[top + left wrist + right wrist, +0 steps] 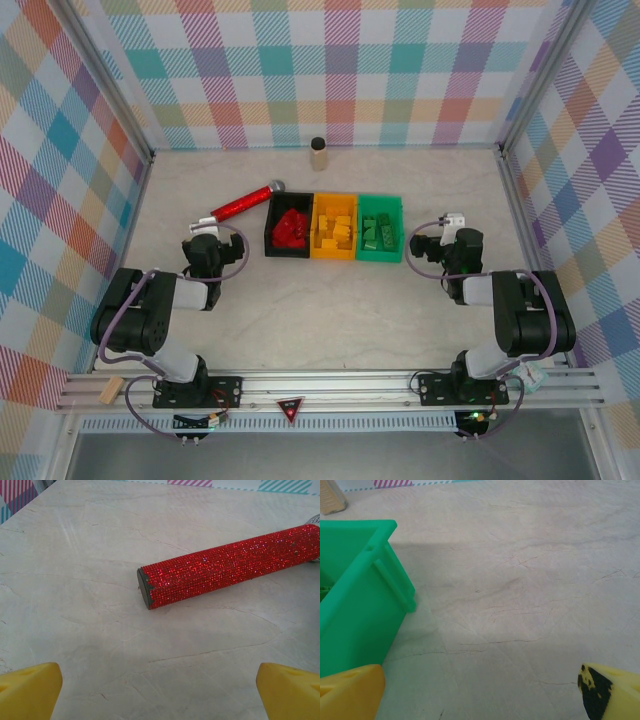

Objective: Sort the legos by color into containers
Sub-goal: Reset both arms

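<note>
mid-frame from overhead, red legos (291,229) sit in the black bin (268,224), yellow legos (333,231) in the orange bin (333,197), green legos (378,232) in the green bin (380,258); left gripper (160,692) and right gripper (485,690) both gape, empty.

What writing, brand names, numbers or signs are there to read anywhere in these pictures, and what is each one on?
No word, brand or number is readable in any view.
Red triangular badge on the front rail: whatever it bears is too small to read.
Red glitter cylinder: no text on the side shown.
Green bin: plain wall, no label.
</note>
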{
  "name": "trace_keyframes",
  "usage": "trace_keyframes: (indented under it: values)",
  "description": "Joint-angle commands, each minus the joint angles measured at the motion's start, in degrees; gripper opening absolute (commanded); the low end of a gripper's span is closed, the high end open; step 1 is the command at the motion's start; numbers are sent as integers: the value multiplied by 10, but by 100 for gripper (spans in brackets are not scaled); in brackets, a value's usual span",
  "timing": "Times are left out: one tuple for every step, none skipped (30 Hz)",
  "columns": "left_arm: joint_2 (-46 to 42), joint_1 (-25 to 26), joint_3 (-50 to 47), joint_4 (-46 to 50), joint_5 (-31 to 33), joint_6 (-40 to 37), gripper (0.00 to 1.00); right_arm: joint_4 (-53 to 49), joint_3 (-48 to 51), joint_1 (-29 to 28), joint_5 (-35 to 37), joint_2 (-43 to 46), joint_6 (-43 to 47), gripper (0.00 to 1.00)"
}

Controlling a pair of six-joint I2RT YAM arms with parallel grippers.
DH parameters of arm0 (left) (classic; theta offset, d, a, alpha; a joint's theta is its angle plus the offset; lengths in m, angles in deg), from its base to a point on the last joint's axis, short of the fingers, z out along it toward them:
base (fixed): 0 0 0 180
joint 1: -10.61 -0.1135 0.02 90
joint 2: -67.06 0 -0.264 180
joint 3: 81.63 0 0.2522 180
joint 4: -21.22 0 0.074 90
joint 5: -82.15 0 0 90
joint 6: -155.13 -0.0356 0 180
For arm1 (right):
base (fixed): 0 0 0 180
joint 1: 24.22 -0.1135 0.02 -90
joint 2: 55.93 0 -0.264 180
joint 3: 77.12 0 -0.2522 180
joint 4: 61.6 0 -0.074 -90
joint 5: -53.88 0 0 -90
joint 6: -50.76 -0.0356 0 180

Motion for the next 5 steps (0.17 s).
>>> trace_keyframes:
  values:
    - [0, -5, 2, -22, -10, -7, 100, 19, -11, 4, -15, 0, 6, 99]
    - [0, -5, 2, -22, -11, -7, 100, 19, -11, 5, -15, 0, 6, 99]
    - [0, -5, 2, -22, -10, -6, 100, 20, -11, 6, -15, 0, 6, 99]
    - [-1, -5, 2, -22, -10, -7, 100, 21, -10, 6, -14, 1, 6, 99]
    - [-1, -5, 1, -22, -11, -6, 100, 21, -10, 5, -15, 1, 6, 99]
